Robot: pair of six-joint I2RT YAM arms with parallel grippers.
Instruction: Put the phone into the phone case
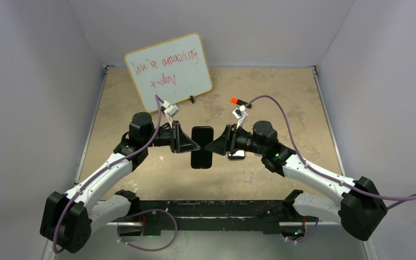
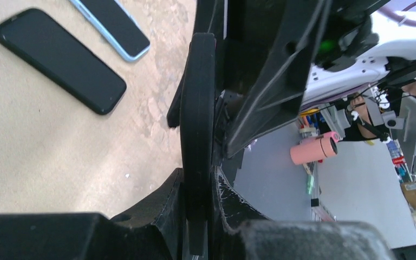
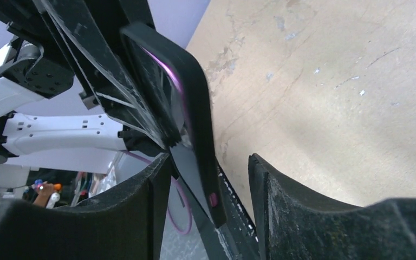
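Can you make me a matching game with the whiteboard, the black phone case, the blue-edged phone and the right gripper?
Things:
1. whiteboard
2. black phone case
3. blue-edged phone
4. right gripper

Where or how:
A. lying flat on the table
B. open
C. propped up at the back, with red writing
D. pinched in the left gripper

Pairs: 1-C, 2-D, 3-A, 4-B

The tan table [image 1: 281, 97] carries a black phone [image 2: 59, 59], a blue-edged phone [image 2: 114, 24], a propped whiteboard [image 1: 168, 70] and an orange-capped marker [image 1: 235, 101].
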